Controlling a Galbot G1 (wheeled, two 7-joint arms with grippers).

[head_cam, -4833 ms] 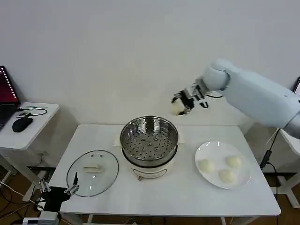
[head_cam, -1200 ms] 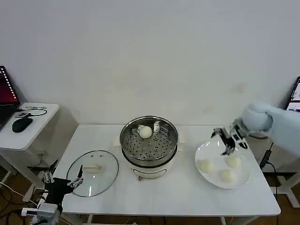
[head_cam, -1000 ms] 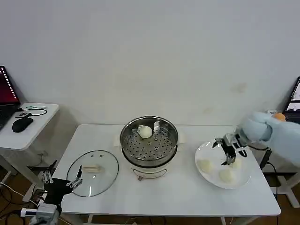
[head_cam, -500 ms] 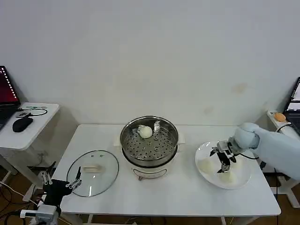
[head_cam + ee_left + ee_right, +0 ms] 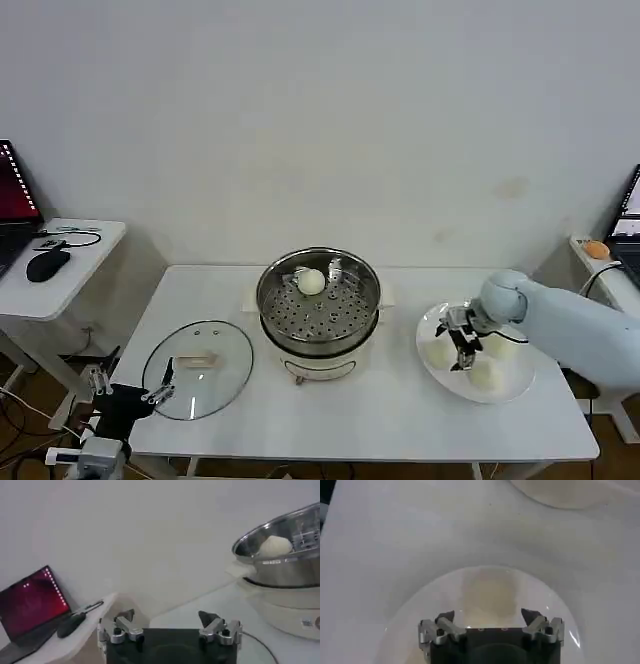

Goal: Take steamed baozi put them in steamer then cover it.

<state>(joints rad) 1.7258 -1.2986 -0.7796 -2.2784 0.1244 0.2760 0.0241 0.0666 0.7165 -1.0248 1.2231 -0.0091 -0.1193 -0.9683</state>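
Note:
The steamer (image 5: 318,300) stands mid-table with one baozi (image 5: 311,282) in its basket. Three more baozi (image 5: 438,353) (image 5: 500,345) (image 5: 485,376) lie on a white plate (image 5: 512,392) at the right. My right gripper (image 5: 452,342) hangs open low over that plate, right beside the leftmost bun. In the right wrist view the gripper (image 5: 487,615) is open, with a pale baozi (image 5: 490,591) just ahead of the jaws. The cover (image 5: 198,366) lies flat on the table at the left. My left gripper (image 5: 125,396) waits open off the table's front left corner.
A side table (image 5: 70,275) at the far left holds a laptop (image 5: 30,602) and a mouse (image 5: 46,263). The left wrist view looks past the open left gripper (image 5: 166,616) to the steamer (image 5: 285,560) and its bun (image 5: 274,545).
The right gripper dropped a baozi in the steamer, returned to the plate, and over the last second slid left and down to the leftmost bun. The left arm barely moved.

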